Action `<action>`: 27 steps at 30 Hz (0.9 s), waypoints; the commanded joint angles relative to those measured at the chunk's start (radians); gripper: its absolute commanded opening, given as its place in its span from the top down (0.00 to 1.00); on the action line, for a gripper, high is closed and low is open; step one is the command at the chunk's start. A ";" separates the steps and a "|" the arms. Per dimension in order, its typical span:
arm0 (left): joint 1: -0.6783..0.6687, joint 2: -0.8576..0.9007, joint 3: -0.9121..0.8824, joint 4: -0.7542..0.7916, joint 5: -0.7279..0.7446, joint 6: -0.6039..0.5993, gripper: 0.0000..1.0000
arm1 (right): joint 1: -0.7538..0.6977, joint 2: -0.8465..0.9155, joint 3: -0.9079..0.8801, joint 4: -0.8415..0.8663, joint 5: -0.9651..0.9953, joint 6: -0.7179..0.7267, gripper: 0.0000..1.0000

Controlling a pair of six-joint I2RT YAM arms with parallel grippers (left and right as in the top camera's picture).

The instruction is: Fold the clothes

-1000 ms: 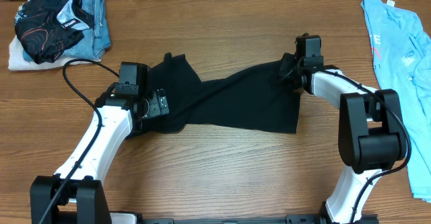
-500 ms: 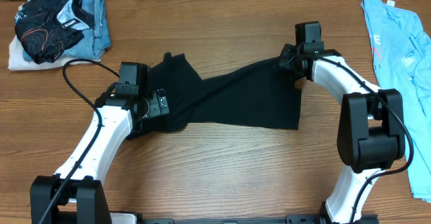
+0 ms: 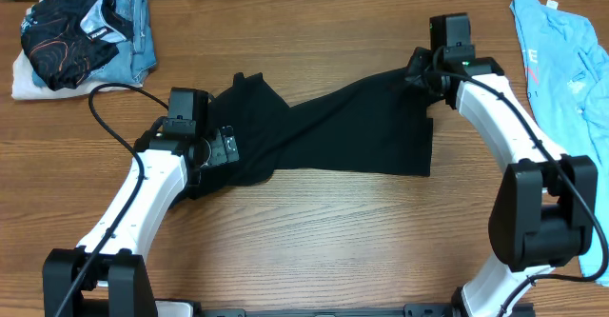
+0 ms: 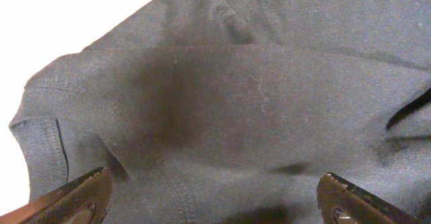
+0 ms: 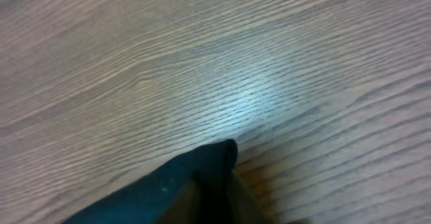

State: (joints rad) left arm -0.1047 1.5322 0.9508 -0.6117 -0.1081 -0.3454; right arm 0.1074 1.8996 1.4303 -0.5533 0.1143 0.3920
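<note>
Pinching black shirt (image 3: 343,136) corner in R gripper (image 3: 421,72), tip protruding.

You have a black knit garment (image 3: 343,136) drawn out as a wrinkled band across the middle of the frame. It runs from a bunched end at centre left up to a raised corner at the upper right, and its right edge hangs down square. In the upper left corner sits a stack of blue denim and black patterned cloth (image 3: 81,31), and a light blue T-shirt (image 3: 571,79) lies flat along the right edge.
</note>
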 commanded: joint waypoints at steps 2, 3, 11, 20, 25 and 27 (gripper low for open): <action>-0.003 0.005 -0.007 0.004 0.005 -0.018 0.00 | 0.002 -0.026 0.024 -0.026 0.024 0.005 0.81; -0.003 0.005 -0.007 0.005 0.005 -0.018 0.00 | 0.002 -0.026 0.024 -0.029 0.024 0.005 0.81; -0.002 0.005 -0.007 0.007 0.005 -0.018 0.00 | 0.002 -0.025 0.019 -0.042 0.024 0.005 0.87; -0.002 0.005 -0.007 0.007 0.005 -0.018 0.00 | 0.002 0.063 -0.037 0.150 -0.024 0.003 0.51; -0.002 0.005 -0.007 0.003 0.005 -0.018 0.00 | 0.002 0.167 -0.037 0.263 -0.071 0.005 0.48; -0.002 0.005 -0.007 0.000 0.005 -0.018 0.00 | 0.002 0.195 -0.037 0.278 -0.071 0.005 0.48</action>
State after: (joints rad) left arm -0.1047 1.5322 0.9508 -0.6064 -0.1078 -0.3454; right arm 0.1074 2.0357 1.4040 -0.2958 0.0696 0.3923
